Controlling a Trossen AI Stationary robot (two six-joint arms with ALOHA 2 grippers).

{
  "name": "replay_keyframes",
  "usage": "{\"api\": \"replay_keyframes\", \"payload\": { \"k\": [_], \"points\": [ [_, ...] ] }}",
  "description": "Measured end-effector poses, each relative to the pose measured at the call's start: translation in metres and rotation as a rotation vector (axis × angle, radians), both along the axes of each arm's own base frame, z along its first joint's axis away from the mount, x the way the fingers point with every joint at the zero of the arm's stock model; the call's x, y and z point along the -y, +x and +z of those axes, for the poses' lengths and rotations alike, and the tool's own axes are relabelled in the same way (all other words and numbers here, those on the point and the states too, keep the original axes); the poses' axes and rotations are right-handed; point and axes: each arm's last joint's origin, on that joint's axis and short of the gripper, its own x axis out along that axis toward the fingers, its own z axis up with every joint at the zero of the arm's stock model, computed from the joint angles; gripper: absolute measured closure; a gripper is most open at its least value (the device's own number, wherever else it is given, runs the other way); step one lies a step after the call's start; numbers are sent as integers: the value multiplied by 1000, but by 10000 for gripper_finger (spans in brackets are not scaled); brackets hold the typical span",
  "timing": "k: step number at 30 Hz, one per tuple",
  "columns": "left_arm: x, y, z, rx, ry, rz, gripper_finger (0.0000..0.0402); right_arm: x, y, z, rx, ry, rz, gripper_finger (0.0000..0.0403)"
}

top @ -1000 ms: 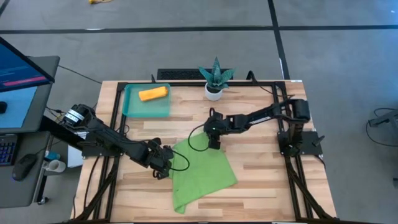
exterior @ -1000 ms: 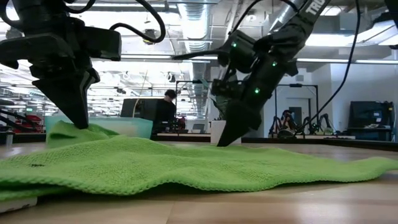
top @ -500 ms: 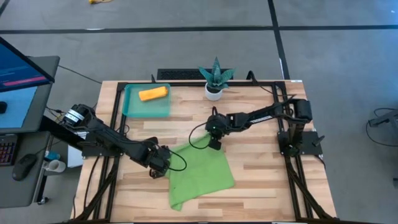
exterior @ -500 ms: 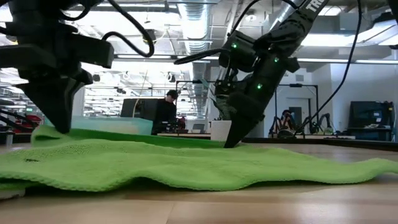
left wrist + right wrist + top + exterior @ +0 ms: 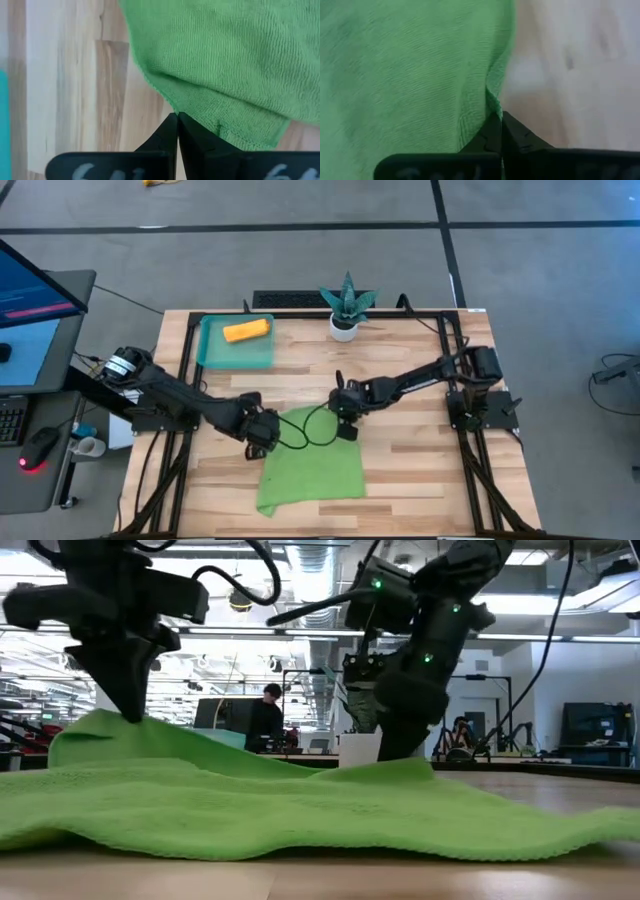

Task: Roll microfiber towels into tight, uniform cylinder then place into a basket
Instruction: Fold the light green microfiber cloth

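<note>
A lime green microfiber towel [image 5: 312,468] lies spread on the wooden table, near the front. My left gripper [image 5: 263,436] is shut on its far left corner, which stands raised in the low view [image 5: 105,725]. My right gripper [image 5: 347,427] is shut on its far right corner [image 5: 405,762]. An orange towel [image 5: 245,330], rolled up, lies in the teal basket [image 5: 214,355] at the far left. My left gripper pinches the towel's hemmed edge [image 5: 170,106] at the far left corner between its two fingers, coming from above and pointing steeply down. That corner is lifted into a peak [image 5: 120,722]; the rest of the cloth lies on the table. My right gripper pinches the towel's edge [image 5: 492,102] at the far right corner between its two fingers, from above and slanting down. The cloth puckers at the fingertips and rises slightly there [image 5: 400,764]; the rest lies flat.
A small white pot with a spiky green plant [image 5: 345,308] stands at the far edge, right of the basket. Bare wood lies to the right of the towel [image 5: 420,460]. A black frame runs round the table edge [image 5: 455,360].
My right gripper has shut on the towel's far right corner and moved toward the near edge. My left gripper has risen, lifting its corner. The towel has turned from a slanted lie to square with the table and has slid to the left.
</note>
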Motion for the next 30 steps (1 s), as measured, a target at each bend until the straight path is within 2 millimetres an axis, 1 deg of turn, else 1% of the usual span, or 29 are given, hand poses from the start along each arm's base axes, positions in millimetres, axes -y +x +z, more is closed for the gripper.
{"api": "replay_keyframes", "payload": {
  "k": [5, 9, 12, 16, 23, 27, 30],
  "points": [
    [-6, 2, 0, 2, -13, 48, 401, -11, -1, 2, -23, -5, 28, 389],
    [-7, 3, 0, 2, -35, 84, 401, -15, -3, 2, -34, -18, 36, 397],
    [-6, 3, -1, 2, -47, 90, 397, -17, -3, 2, -35, -28, 36, 392],
    [-6, 3, -1, 5, -49, 94, 370, -17, -3, 2, -34, -30, 31, 384],
    [-5, 6, 0, 50, -61, 144, 316, -17, -3, 2, -33, -32, 27, 397],
    [-8, 5, 0, 87, 5, 222, 303, -17, -3, 3, -32, -33, 27, 388],
    [-8, 5, 0, 93, 7, 253, 301, -17, -3, 3, -32, -33, 27, 386]
  ]
}}
